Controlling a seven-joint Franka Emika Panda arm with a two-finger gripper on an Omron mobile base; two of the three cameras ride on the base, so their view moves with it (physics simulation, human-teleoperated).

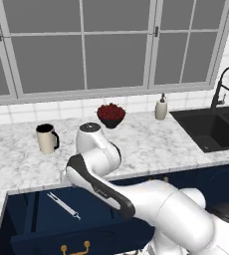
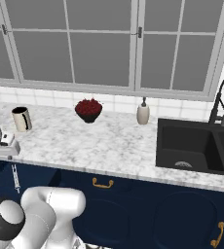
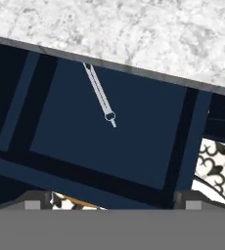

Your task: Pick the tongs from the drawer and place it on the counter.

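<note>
One pair of tongs (image 1: 63, 205) lies flat on the dark floor of the open drawer (image 1: 32, 226), untouched, slanting from the back left toward the front right in the left base view. In the hand view the tongs (image 3: 100, 95) run from under the edge of the surface down to a small ring at the joined end, which sits near the middle of the drawer floor (image 3: 134, 132). In the right base view a thin silvery sliver of the tongs (image 2: 15, 178) shows just below the surface edge at the far left.

Above the drawer, the marble surface (image 1: 146, 142) carries a cream mug (image 1: 47, 138) with a dark rim and handle at the left, a dark bowl of red fruit (image 1: 110, 115) near the tiled wall, and a soap dispenser (image 1: 161, 107) just left of the black sink (image 1: 213, 128). A black faucet (image 1: 225, 87) arcs over the sink's back edge. The drawer's gold handle (image 1: 74, 246) shows on its front at the bottom of the left base view.

The arm bends over the front edge of the surface, its hand above the drawer's back part. The fingers (image 3: 186, 204) appear as two small tips at the bottom of the hand view, set far apart with nothing between them, so they stand open, well above the tongs.
</note>
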